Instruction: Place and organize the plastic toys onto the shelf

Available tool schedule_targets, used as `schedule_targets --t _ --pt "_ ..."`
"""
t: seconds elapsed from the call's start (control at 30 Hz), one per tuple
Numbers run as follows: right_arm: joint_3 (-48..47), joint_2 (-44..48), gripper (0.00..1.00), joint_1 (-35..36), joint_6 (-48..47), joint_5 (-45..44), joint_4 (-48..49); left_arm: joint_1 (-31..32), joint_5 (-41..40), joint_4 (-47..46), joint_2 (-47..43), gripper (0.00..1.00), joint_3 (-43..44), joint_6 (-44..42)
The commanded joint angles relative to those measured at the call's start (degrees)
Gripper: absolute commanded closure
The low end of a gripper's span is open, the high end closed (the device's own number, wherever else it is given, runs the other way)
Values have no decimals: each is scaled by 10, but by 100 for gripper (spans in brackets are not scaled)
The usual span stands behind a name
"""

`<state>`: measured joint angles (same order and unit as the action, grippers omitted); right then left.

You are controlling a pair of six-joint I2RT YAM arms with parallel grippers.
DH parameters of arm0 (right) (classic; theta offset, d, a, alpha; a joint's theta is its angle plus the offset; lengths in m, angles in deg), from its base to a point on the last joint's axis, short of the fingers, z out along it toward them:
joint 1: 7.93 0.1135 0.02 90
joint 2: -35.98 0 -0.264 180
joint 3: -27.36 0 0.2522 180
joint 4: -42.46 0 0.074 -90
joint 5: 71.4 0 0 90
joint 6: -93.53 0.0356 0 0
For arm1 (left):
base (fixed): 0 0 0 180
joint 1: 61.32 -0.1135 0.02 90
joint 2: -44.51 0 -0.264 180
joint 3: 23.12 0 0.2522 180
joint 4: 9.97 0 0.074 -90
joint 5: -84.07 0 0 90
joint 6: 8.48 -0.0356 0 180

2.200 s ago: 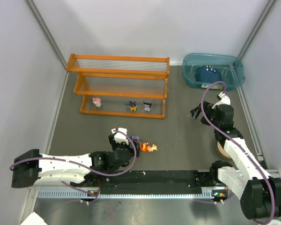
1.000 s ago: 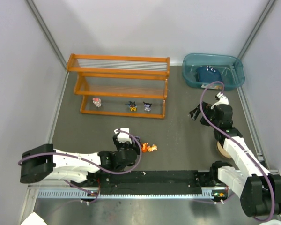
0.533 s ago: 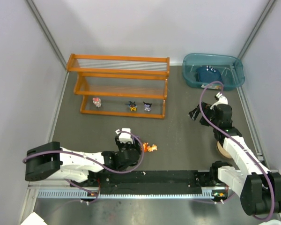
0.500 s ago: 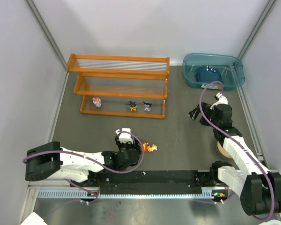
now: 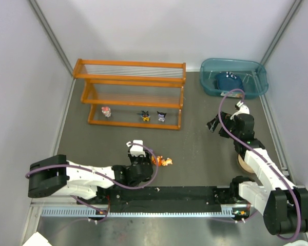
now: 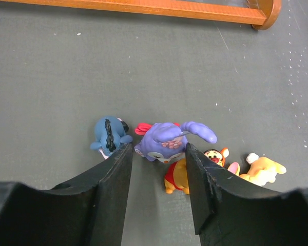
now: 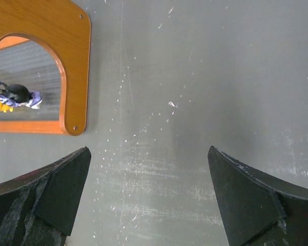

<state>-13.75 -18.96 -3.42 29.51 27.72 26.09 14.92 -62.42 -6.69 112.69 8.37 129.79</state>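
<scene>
Purple glossy figurine (image 6: 167,141), rounded, apparently within matte left tool (image 6: 157,149)

shelf (image 6: 195,11): cut by top edge | yellow bear toy (image 6: 175,180): partly behind purple toy (image 6: 167,141)

The shelf (image 5: 128,64) was orange and the tabletop (image 5: 205,148) grey. The purple toy (image 6: 164,141) had a red bow, the blue toy (image 6: 109,134) a black stripe.

Wide-spread pincer (image 7: 148,149) near orange shelf (image 7: 74,66)
</scene>
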Motion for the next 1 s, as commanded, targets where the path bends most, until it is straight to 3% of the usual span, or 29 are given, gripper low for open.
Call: schedule_targets --t 0.0,0.17,0.3,0.67,0.77,0.97 --pt "-5 -2 1 6 -8 4 21 2 -10 -16 1 50 13 4" --pt "-4 -2 1 6 -8 4 22 2 -8 -21 -8 56 10 -5" --pt "-4 -3 1 6 -7 4 22 1 -5 -36 -26 69 1 -25" --pt "-4 -1 1 6 -7 5 22 1 -1 -45 -65 91 -17 -45" --pt "-3 0 1 6 -7 5 22 1 0 -45 -70 92 -21 -47" --pt "-2 1 1 6 -6 6 22 1 13 -52 -62 83 -24 -44"
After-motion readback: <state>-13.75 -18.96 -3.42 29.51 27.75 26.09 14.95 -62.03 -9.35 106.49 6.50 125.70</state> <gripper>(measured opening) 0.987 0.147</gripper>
